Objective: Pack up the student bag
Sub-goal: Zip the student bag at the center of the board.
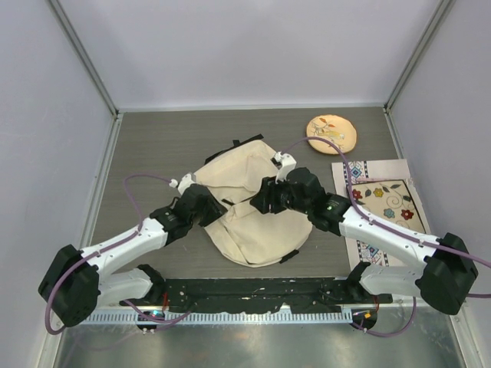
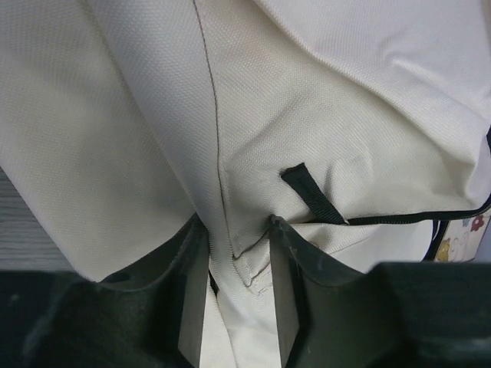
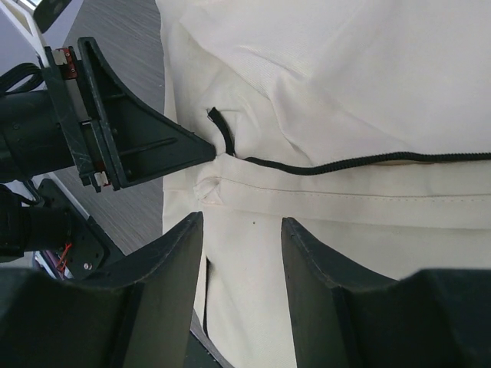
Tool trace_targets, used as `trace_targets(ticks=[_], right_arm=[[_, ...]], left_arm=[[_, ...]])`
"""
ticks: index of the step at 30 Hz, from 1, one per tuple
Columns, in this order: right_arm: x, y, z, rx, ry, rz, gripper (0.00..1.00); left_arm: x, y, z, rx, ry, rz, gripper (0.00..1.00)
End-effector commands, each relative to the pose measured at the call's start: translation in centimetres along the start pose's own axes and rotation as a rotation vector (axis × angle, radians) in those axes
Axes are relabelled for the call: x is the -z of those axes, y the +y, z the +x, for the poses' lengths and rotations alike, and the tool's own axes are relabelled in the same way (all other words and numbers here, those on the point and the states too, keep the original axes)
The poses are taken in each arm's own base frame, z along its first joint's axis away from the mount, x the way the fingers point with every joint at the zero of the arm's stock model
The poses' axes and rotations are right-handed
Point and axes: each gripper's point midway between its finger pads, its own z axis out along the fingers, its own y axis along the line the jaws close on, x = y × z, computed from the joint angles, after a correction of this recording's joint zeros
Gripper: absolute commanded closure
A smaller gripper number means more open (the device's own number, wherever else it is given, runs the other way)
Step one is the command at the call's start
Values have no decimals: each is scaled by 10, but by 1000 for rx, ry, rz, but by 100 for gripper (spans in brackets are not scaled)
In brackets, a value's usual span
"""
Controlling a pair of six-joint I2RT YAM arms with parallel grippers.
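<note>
One student bag, cream and soft, lies flat in the middle of the grey surface, between the two arms. Its long axis runs from the near edge toward the far wall and leans a little to the left at the far end. The far end carries thin black straps that spread on the surface. The rounded near end has a black buckle at its right corner.

The left tool meets the bag at its left edge, about halfway along. In the left wrist view a fold of cream cloth with a seam fills the gap between its fingers. The cloth is drawn into creases there, so this tool is closing on the bag, just beside a short black loop. The right tool is on top of the bag near the middle, close to the left one. Its jaws stand apart, and the cloth seen between them is smooth, not bunched. A black zip line runs across the bag just beyond its fingertips.

Two other things lie on the right side. A round tan disc with embroidery is at the far right, apart from the bag. A floral mat lies near the right wall, and the right arm crosses over it.

The inside of the bag is hidden, so I cannot tell what it holds
</note>
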Motion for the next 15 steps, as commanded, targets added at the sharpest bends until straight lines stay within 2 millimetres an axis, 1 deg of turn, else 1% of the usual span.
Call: trace_targets(ticks=[1,2,3,5,6,8,10,11,13,14,15], right_arm=[[-4,18,-21,74,-36,-39,50],[-4,19,-25,79,-38,-42,50],[-5,21,-24,90,-33,-44,50],[-9,22,-22,100,-21,-44,50],[-11,24,-21,107,-15,-48,50],[-16,26,-17,128,7,-50,49],[-19,30,-13,148,27,-55,48],[-21,31,-15,168,31,-54,48],[-27,33,-10,192,51,-50,46],[-29,34,-14,210,44,-44,45],[-34,33,-9,226,63,-37,45]], left_arm=[[-3,-22,-12,52,-64,103,65],[-4,-22,-12,56,-65,109,67],[-4,-20,-11,59,-65,111,72],[-4,-24,-12,67,-72,133,77],[-4,-24,-12,67,-71,138,85],[-1,-28,-14,62,-73,153,91],[1,-30,-15,57,-77,163,99],[3,-31,-16,52,-79,166,100],[7,-31,-19,51,-93,174,100],[9,-32,-20,44,-96,179,100],[13,-34,-22,44,-104,192,100]])
